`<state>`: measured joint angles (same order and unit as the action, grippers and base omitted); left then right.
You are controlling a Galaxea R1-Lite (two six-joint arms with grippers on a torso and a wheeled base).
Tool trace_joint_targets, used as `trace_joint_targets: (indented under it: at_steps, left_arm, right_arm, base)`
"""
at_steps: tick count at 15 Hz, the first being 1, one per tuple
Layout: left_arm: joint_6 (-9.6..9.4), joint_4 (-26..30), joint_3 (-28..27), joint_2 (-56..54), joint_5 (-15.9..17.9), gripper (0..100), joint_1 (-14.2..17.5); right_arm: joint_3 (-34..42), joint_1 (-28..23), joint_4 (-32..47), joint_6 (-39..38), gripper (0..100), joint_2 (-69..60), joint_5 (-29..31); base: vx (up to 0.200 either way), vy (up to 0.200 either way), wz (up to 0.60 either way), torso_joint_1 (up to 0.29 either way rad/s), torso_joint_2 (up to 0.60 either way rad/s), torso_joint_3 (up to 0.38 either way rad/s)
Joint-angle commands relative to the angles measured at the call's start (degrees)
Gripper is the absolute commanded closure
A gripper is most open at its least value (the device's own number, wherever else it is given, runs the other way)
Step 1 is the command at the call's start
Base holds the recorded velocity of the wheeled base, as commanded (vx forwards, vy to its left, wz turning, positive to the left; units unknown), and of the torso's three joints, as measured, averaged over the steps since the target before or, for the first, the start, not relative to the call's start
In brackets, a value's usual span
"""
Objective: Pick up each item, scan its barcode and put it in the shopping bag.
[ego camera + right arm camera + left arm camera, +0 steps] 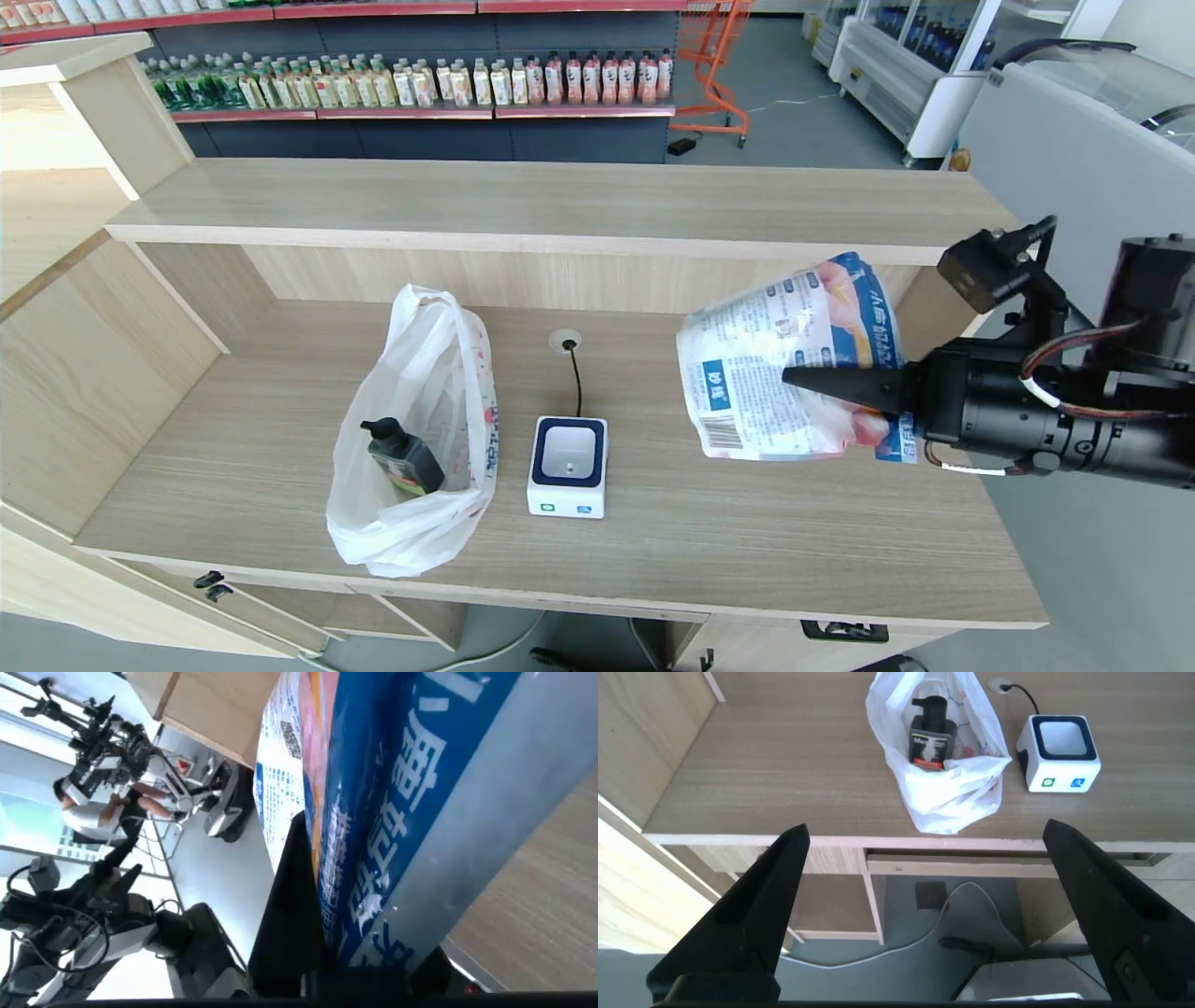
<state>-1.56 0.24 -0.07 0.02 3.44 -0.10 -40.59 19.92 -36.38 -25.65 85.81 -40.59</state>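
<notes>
- The right gripper [805, 378] is pinching a printed pouch [766, 341] between closed fingers [845, 384], holding it in the air above the counter [747, 532], right of the scanner [568, 464].
- The pouch is looking light, soft and slippery (a judgement only); gripping by its sealed edge seems safest.
- The left gripper [924, 849] is hanging wide open and empty, near the shopping bag [957, 803].

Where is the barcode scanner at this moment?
In the head view the scanner stands near the middle of the counter, just right of the shopping bag and left of the packet held up in the right gripper.
</notes>
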Motion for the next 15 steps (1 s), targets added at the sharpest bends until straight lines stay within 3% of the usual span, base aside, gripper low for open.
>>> trace_joint_targets:
  at_steps: [1, 3, 8, 15]
  left_arm:
    - [-0.02, 0.02, -0.01, 0.06, -0.01, 0, 0.01]
    - [-0.02, 0.02, -0.01, 0.06, -0.01, 0, 0.01]
    - [-0.02, 0.02, -0.01, 0.06, -0.01, 0, 0.01]
    - [-0.02, 0.02, -0.01, 0.06, -0.01, 0, 0.01]
  right_arm:
    - [-1.33, 2.84, 0.08, -5.02, 100, -3.90, -1.42]
    - [-2.65, 5.48, 0.17, -9.16, 100, -4.69, -1.68]
    - [-2.03, 9.08, 0.17, -9.16, 100, -4.77, -1.59]
    - [4.82, 13.48, 0.34, -9.16, 100, -8.29, -1.77]
  base:
    - [0.000, 0.000, 0.00, 0.000, 0.00, 0.000]
    - [0.000, 0.000, 0.00, 0.000, 0.00, 0.000]
    - [0.000, 0.000, 0.00, 0.000, 0.00, 0.000]
    - [0.000, 0.000, 0.00, 0.000, 0.00, 0.000]
